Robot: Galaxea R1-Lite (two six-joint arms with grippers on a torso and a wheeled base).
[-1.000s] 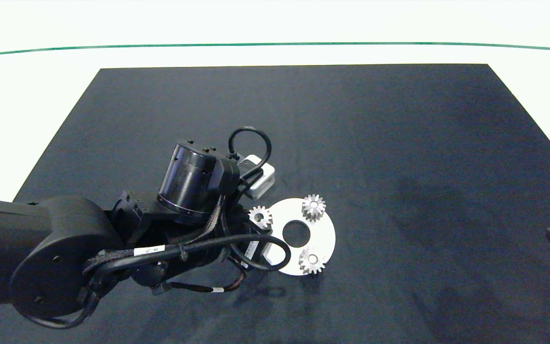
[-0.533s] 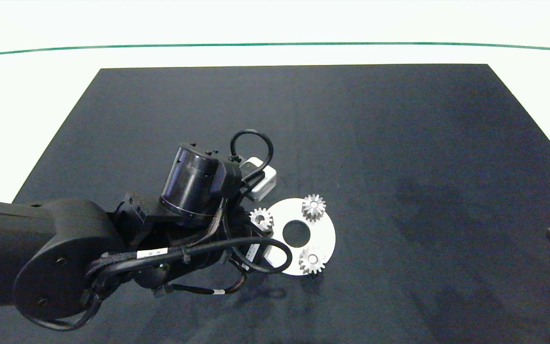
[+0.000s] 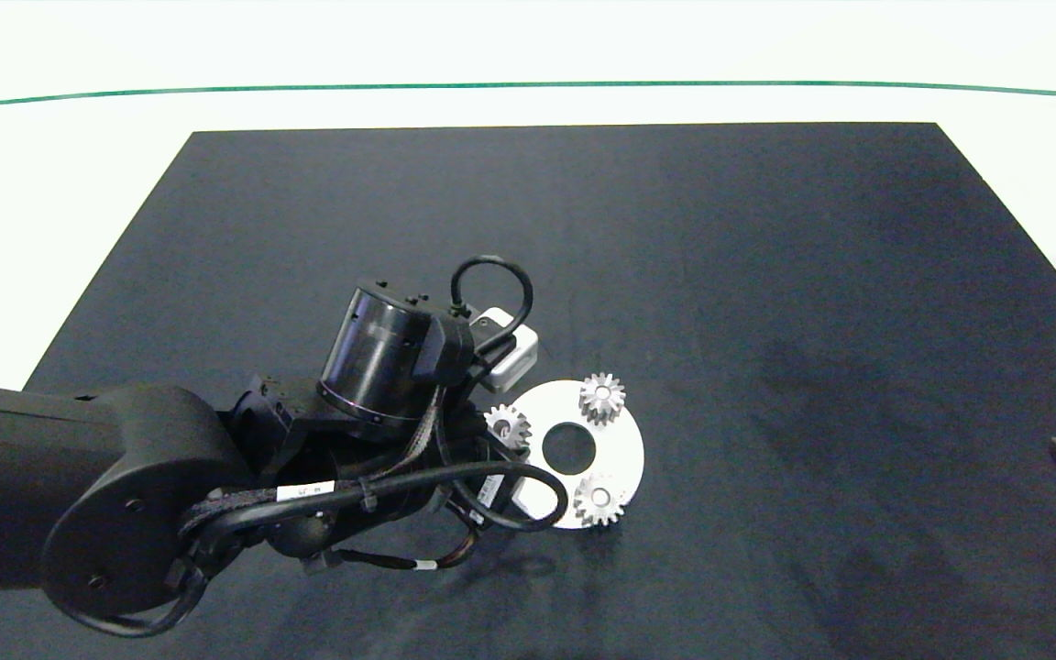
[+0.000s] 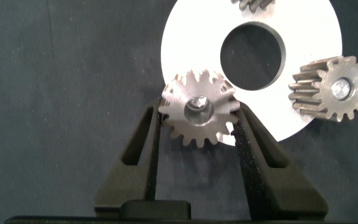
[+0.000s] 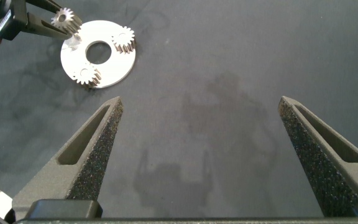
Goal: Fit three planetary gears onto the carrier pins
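Left gripper [image 4: 197,134]: you hold a small silver toothed metal gear [image 4: 198,108] between its fingers, above a pale peg [image 5: 73,41] at the flat white round disc's [image 3: 615,440] rim.
Other gears: two seated [image 3: 601,397] [image 3: 599,500].
Right gripper [image 5: 201,140]: spread wide, well apart.

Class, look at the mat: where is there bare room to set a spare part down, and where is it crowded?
Bare: the black mat beyond and to the right of the white disc, up to the parked right gripper. Crowded: the disc, with two seated gears, and the left gripper holding the third gear.
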